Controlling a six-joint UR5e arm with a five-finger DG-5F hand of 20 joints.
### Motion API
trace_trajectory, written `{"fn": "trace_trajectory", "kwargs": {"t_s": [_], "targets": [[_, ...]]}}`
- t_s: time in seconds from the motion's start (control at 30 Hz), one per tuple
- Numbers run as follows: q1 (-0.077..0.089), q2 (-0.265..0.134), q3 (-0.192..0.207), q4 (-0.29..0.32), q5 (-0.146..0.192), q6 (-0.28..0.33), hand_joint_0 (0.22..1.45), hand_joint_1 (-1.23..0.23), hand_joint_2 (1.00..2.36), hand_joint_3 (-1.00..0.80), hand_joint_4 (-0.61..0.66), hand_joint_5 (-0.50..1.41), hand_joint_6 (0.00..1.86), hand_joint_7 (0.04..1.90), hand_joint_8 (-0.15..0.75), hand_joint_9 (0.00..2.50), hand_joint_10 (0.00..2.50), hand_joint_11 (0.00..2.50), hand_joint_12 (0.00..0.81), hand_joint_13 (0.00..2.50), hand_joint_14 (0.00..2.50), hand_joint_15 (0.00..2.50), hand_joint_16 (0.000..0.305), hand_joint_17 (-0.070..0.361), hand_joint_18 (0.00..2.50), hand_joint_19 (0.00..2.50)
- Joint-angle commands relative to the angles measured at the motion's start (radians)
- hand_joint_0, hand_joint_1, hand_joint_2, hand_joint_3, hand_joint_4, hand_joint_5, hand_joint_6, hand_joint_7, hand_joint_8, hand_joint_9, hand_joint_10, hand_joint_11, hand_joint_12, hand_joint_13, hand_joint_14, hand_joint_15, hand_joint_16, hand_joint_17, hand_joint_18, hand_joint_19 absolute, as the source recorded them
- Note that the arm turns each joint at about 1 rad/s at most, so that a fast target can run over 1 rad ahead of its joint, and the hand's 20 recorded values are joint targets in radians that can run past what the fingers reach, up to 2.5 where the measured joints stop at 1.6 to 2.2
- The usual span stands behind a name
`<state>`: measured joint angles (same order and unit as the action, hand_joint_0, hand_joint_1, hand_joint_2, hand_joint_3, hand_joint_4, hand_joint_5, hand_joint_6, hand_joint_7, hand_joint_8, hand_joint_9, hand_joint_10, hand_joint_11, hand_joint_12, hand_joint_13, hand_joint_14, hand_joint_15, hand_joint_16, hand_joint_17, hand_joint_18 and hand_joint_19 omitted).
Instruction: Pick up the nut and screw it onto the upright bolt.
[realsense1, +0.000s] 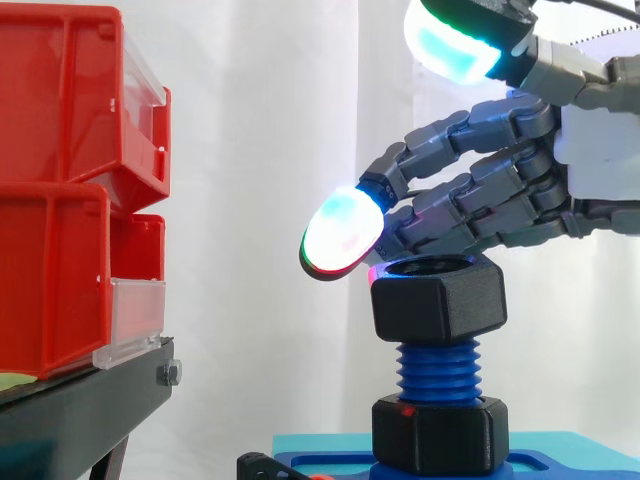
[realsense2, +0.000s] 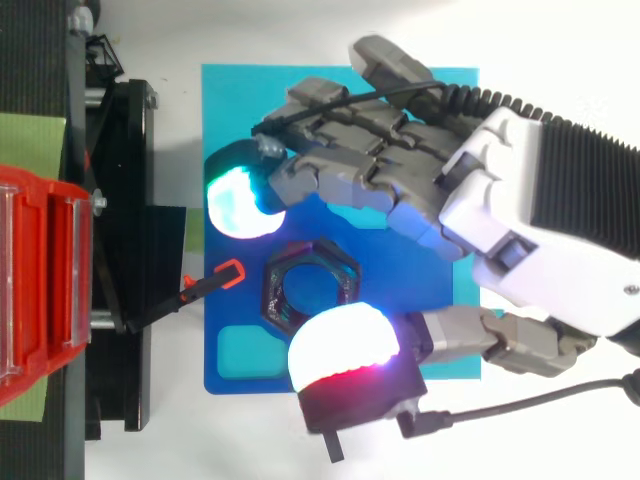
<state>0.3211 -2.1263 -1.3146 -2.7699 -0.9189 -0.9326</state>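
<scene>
Far left, the stacked red bins are parked on the black stand, well apart from the action. Moving right, a glowing fingertip is hung out just past the left edge of the black nut, a touch above its top face. The nut itself is already sat on the top of the upright blue bolt, with bare thread left showing below it, and a second black nut is seen down at the bolt's foot, on the blue base plate. The rest of the fingers are bent loosely behind the nut; whether it's actually touched by them can't be made out from the side. From above, the nut's ring is framed between the cyan fingertip and the thumb pad, but in the side view that thumb is held way up high, clear of the nut. So the hand is kept relaxed and unclenched, with nothing pinched or wrapped, and the palm is off to the right.
</scene>
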Motion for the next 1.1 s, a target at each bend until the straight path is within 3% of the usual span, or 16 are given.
{"fn": "trace_trajectory", "kwargs": {"t_s": [0.0, 0.37, 0.8, 1.07], "targets": [[0.012, 0.0, 0.0, 0.001, 0.0, -0.005, 0.47, -0.03, 1.0, -0.5, 0.15, -0.16, 0.5, 0.61, 0.238, 0.32, 0.0, 0.0, 0.357, 0.07, 0.0, 0.0, 0.052, 0.117, 0.0, 0.0], [0.035, 0.0, 0.0, 0.021, 0.002, -0.009, 0.49, -0.09, 1.0, -0.5, 0.12, -0.13, 0.5, 0.7, 0.236, 0.38, 0.0, 0.0, 0.342, 0.1, 0.0, 0.0, 0.048, 0.107, 0.0, 0.0], [0.03, -0.001, 0.0, -0.008, -0.003, -0.006, 0.5, -0.14, 1.0, -0.5, 0.12, -0.12, 0.5, 0.73, 0.234, 0.42, 0.0, 0.0, 0.333, 0.13, 0.0, 0.0, 0.046, 0.104, 0.0, 0.0], [0.024, -0.001, -0.002, -0.048, -0.032, -0.005, 0.5, -0.17, 1.0, -0.5, 0.2, -0.11, 0.5, 0.95, 0.271, 0.51, 0.0, 0.0, 0.326, 0.21, 0.0, 0.0, 0.044, 0.099, 0.02, 0.0]]}}
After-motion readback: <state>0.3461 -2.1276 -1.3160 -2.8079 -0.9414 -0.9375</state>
